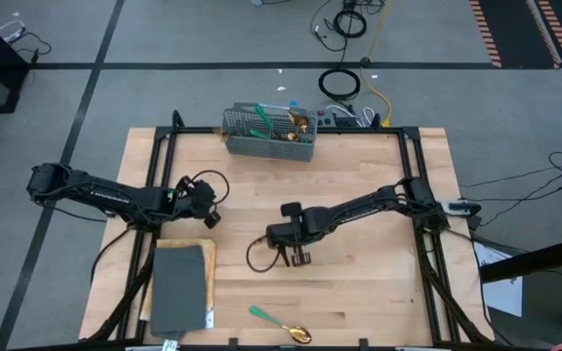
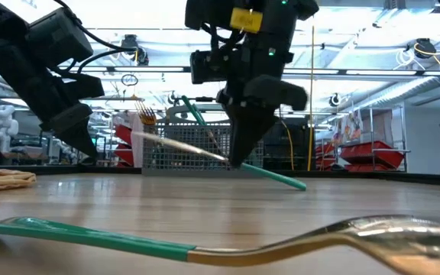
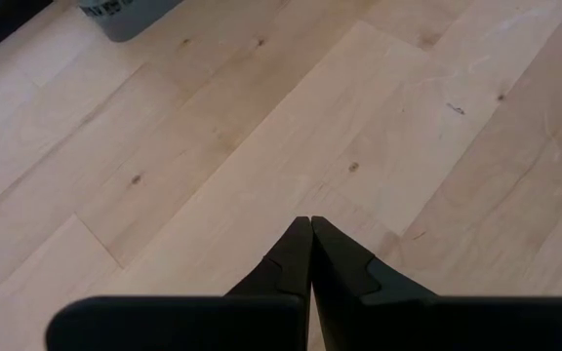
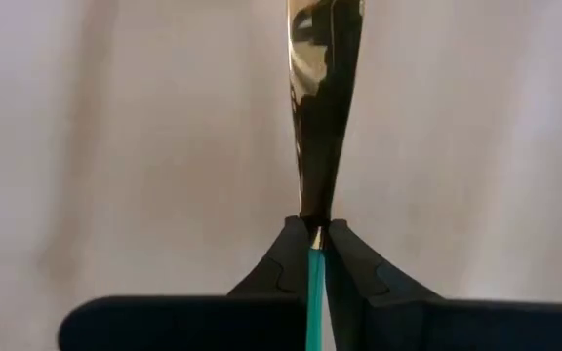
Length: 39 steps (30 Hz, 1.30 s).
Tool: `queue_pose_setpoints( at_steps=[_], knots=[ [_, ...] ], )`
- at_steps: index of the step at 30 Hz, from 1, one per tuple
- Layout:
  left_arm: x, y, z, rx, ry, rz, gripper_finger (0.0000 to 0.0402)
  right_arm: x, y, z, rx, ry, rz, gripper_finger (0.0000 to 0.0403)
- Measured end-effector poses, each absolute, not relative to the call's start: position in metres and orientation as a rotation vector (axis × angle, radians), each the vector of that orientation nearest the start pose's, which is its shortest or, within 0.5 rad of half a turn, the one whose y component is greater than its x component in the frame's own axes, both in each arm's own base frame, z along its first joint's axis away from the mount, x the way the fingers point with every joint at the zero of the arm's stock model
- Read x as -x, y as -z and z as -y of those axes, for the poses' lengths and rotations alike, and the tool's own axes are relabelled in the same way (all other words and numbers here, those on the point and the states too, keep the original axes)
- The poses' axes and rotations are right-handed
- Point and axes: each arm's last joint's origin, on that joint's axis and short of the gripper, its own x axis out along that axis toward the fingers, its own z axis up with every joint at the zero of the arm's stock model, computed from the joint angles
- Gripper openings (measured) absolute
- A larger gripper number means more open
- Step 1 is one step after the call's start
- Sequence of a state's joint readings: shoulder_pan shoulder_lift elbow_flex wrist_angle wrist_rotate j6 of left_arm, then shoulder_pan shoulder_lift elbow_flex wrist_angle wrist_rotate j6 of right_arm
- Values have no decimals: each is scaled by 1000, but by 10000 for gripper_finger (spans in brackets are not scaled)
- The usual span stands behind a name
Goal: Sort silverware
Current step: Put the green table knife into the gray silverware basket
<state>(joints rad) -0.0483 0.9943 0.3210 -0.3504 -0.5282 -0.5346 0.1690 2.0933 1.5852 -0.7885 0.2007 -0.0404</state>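
Now I am holding a gold-bladed, teal-handled knife (image 4: 322, 127) in the right gripper (image 4: 317, 234), jaws clamped on it, above the wooden bench (image 1: 359, 283); the left gripper (image 3: 310, 226) is waiting, jaws closed empty.

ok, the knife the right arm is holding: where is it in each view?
High: not discernible under the right gripper.
Low: knife slanting through the fingers, centre, before the basket.
Left wrist: absent.
Right wrist: blade upper centre.
Shared landmark: basket.

Basket (image 1: 269, 135) at table's (image 1: 359, 302) far edge; spoon (image 1: 283, 326) near front edge
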Motion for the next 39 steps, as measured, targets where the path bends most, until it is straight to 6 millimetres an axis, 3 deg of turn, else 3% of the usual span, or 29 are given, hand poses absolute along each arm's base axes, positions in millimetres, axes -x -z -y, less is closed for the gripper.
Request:
queue_pose_setpoints(
  at_steps=[8, 14, 19, 23, 29, 34, 39],
  knots=[
    [-154, -140, -7, 189, -682, -839, 11, -420, -190, -30, 311, 112, -1211, 2],
    [-153, -140, -7, 188, -683, -842, 11, -408, -213, -5, 380, 263, -1238, 3],
    [-153, -140, -7, 188, -683, -842, 11, -404, -227, 0, 338, 191, -1209, 0],
    [-153, -140, -7, 188, -683, -842, 11, -408, -212, 6, 301, 7, -1253, 24],
    [-154, -140, -7, 188, -682, -841, 11, -419, -170, 13, 338, -163, -1344, 119],
    [-154, -140, -7, 188, -682, -840, 11, -436, -158, 20, 373, -174, -1344, 185],
    [-154, -140, -7, 185, -689, -837, 11, -449, -156, 29, 425, -202, -1325, 196]
  ],
)
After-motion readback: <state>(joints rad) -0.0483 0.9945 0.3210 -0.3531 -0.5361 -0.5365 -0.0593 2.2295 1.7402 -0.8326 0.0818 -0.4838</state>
